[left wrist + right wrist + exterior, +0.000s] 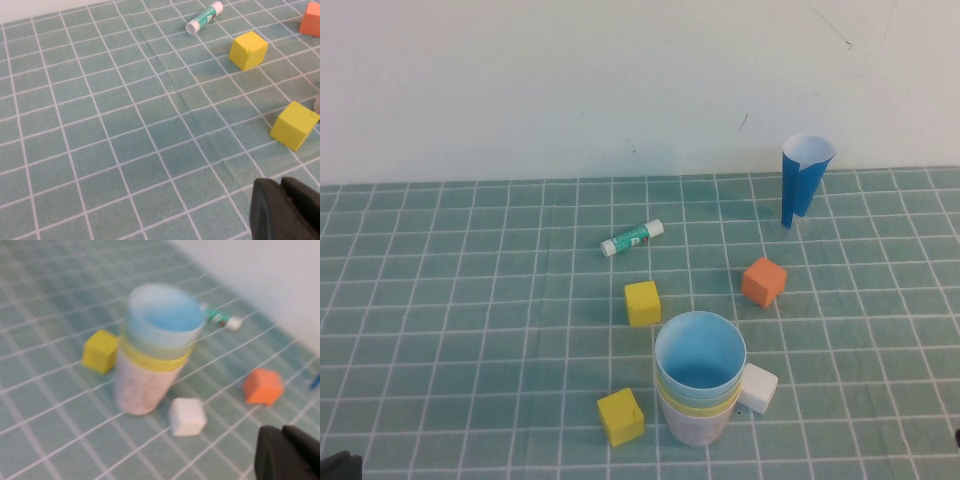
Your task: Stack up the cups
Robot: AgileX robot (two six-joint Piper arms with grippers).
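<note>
Green gridded mat (440,300), pale, seemingly bare wall (570,80) behind.

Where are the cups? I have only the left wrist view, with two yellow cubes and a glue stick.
Observer: All four cups stand nested in one stack, light blue on top, pink lowest.
Operator: What is beside it?
Observer: A white cube, close on its right side.
Operator: And the grippers?
Observer: The right gripper is shut and empty, apart from the stack; the left gripper, also shut, is raised above the table's near left.
</note>
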